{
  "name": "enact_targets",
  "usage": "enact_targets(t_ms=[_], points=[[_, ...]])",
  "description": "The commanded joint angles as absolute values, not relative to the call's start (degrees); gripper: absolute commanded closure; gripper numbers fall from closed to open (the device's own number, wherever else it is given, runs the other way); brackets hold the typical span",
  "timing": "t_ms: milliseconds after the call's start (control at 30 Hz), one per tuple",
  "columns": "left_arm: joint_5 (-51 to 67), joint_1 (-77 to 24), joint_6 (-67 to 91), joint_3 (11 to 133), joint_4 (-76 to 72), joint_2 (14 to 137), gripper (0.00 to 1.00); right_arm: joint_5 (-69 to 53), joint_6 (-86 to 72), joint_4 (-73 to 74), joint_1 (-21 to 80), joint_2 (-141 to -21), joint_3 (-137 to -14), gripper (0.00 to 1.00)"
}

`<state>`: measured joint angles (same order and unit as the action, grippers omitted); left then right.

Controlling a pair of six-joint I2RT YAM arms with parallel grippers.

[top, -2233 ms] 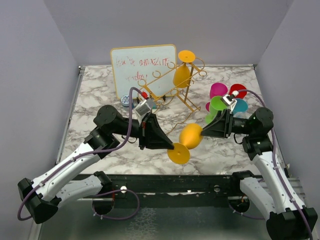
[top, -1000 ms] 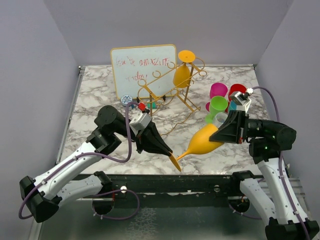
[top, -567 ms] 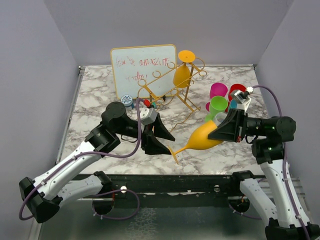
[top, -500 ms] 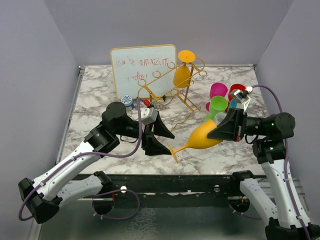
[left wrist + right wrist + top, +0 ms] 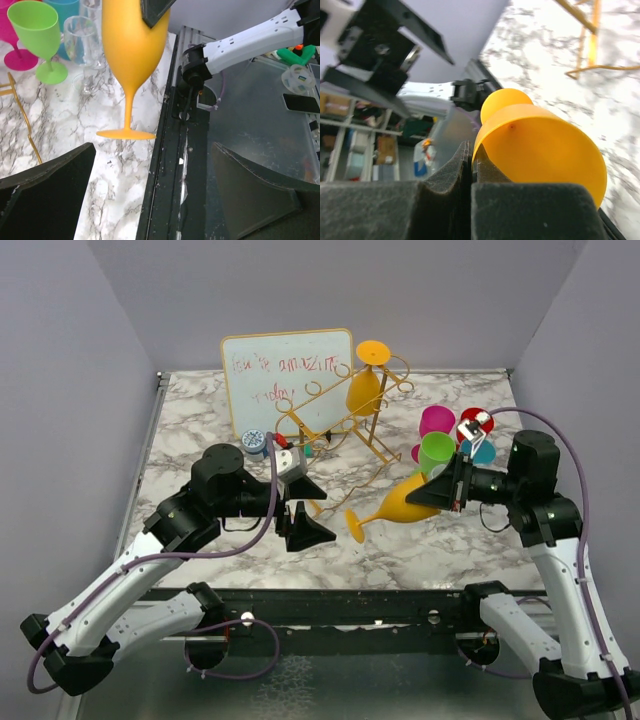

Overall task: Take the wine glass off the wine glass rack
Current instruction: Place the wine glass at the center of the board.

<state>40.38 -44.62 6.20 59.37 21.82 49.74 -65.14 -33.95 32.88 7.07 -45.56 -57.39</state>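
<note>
Right wrist view: stem hidden behind the bowl, rim cut off by the fingers. Right gripper (image 5: 441, 492) pinches the rim of the orange wine glass (image 5: 392, 507). Left gripper (image 5: 325, 515) is spread wide and empty. The glass is off the wine glass rack (image 5: 345, 412), in front of it. Its long axis is near-horizontal, foot toward the left gripper.

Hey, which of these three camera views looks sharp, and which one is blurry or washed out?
Top external view: sharp and evenly lit, with only soft shadows on the marble table. Left wrist view: the orange wine glass is crisp and well exposed. Right wrist view: the marble is overexposed and soft, and the right gripper in the foreground is dark, with little detail.
</note>
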Motion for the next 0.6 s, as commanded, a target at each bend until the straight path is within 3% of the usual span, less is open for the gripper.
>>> enact_targets(t_ms=[0,567], points=[[36.9,-44.6,5.9,60.9,26.5,49.1,0.01,-49.0,-20.3,50.5,7.3,-47.3,-61.7,1.0],[33.0,-44.6,8.4,62.1,25.6,50.5,0.01,-21.8,-13.3,54.8,7.5,-51.9,-64.6,1.0]])
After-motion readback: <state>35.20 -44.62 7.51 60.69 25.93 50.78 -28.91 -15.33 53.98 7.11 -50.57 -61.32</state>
